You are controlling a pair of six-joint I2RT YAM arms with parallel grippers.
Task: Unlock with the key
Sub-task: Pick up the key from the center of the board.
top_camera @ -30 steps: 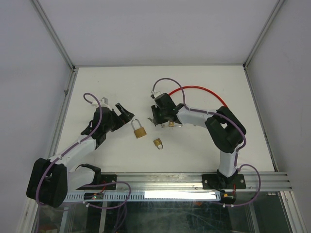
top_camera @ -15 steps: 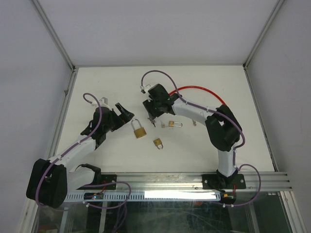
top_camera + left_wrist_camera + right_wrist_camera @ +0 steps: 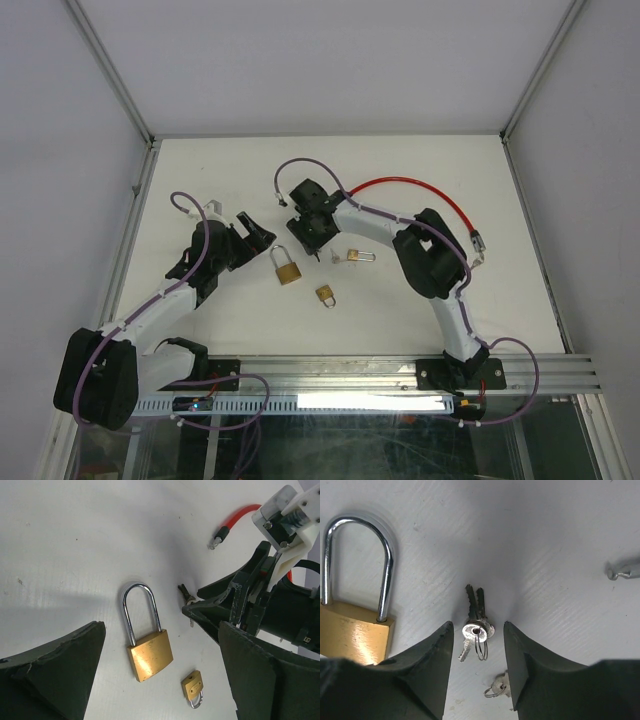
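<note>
The small silver keys on a wire ring [image 3: 476,625] lay flat on the white table [image 3: 200,170], just right of the big brass padlock w/ the tall silver loop [image 3: 350,630]. The R gripper [image 3: 476,632] hung over the keys. Its two black fingers were apart, one each side, not pinching them. The L gripper [image 3: 161,628] was wide open too, w/ the big padlock lying beyond its fingers. A little brass padlock [image 3: 193,685] lay near, & a red cable [image 3: 240,516] farther off.
</note>
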